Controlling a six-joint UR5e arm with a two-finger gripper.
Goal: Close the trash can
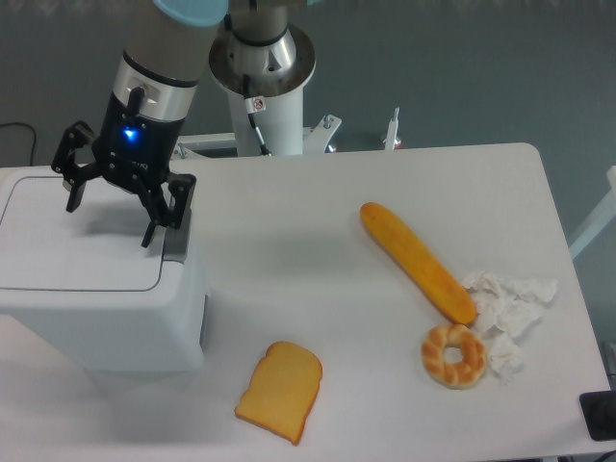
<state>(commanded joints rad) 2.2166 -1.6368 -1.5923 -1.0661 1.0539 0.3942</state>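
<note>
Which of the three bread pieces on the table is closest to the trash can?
The toast slice, lying flat just right of the trash can. The long loaf and the ring-shaped roll sit farther right, by the crumpled paper.

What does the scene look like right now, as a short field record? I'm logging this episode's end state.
trash can: white bin at table's left, lid down flat
gripper: open, above the lid, holding nothing
baguette: lying diagonally, right of centre
bagel: by the baguette's near end
toast slice: near front edge, right of the bin
crumpled paper: right of the baguette and bagel
table: white
</note>
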